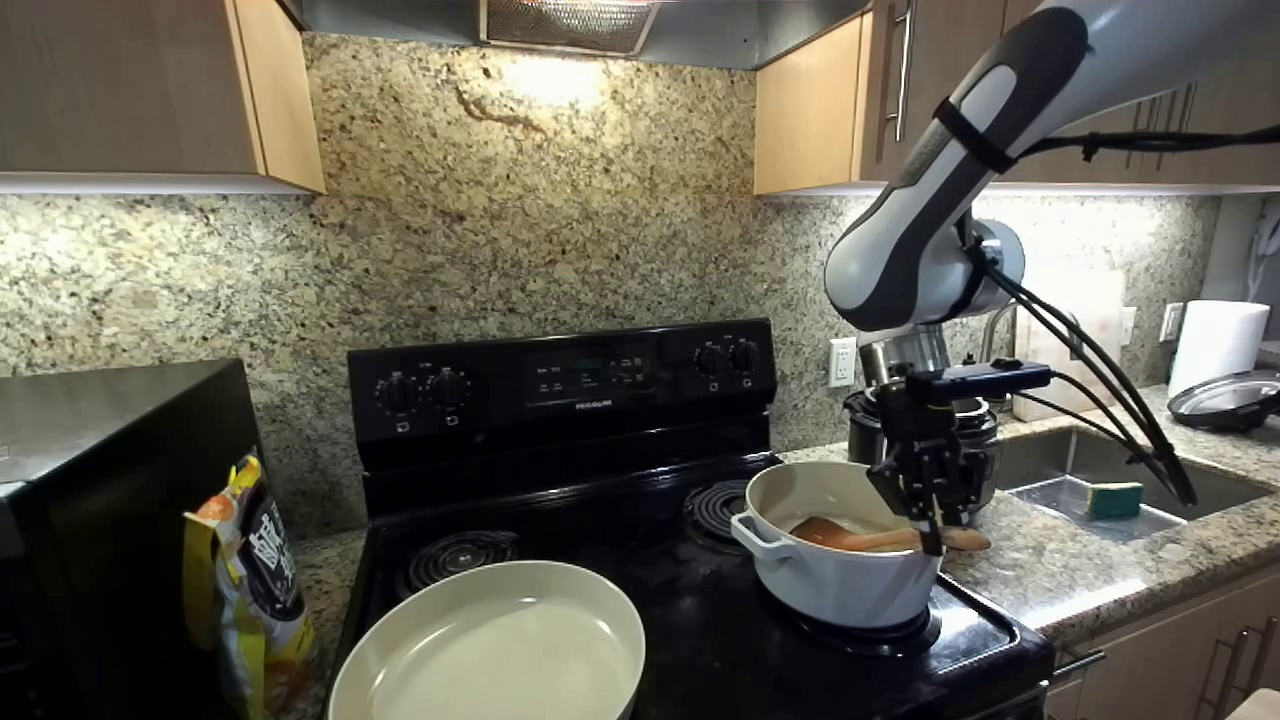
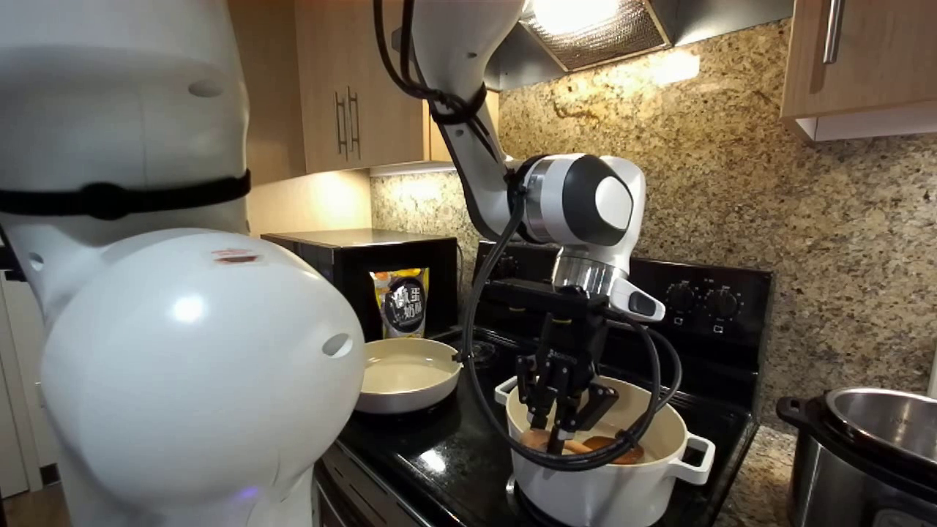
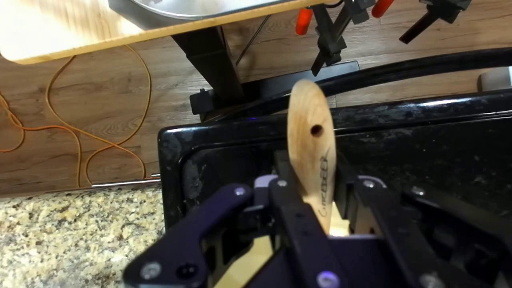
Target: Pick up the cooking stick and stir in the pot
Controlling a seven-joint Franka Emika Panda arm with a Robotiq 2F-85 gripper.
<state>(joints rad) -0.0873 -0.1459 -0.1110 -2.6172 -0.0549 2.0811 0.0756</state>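
Cooking stick (image 1: 870, 541): leaning in the pot (image 1: 840, 588), darker spoon end down inside, pale handle out across the rim; whether it touches the pot's floor I can't make out
Handle tip (image 3: 312, 116): poking past the pot's rim, a hole through it and handwriting along the wood in the wrist view
Gripper (image 2: 548, 433): pointing down over the pot's rim, pinching the handle, a black finger against each side of the wood
Pot: round, white, side handles showing, set on a burner of the black stove (image 1: 690, 630), next to the counter (image 1: 1050, 580)
Arm (image 1: 920, 220): white and grey, bent down from above the pot, cables (image 2: 469, 356) looping across the pot in an exterior view
Coil burner (image 1: 718, 512): just behind the pot
Shallow dish (image 1: 520, 645): wide and white, also on the stove, well apart from the pot
Printed bag (image 1: 265, 585): upright beside a black appliance (image 1: 120, 520), farther from the pot than the shallow dish
Steel cooker (image 2: 842, 468): on the counter, near the pot
Sponge (image 1: 1115, 500): green and yellow, at the sink (image 1: 1215, 490), farther from the pot than the steel cooker
Paper roll (image 1: 1215, 345) and glass lid (image 1: 1230, 395): past the sink, well apart from the pot
Hood (image 1: 570, 22): lit, high above the pot
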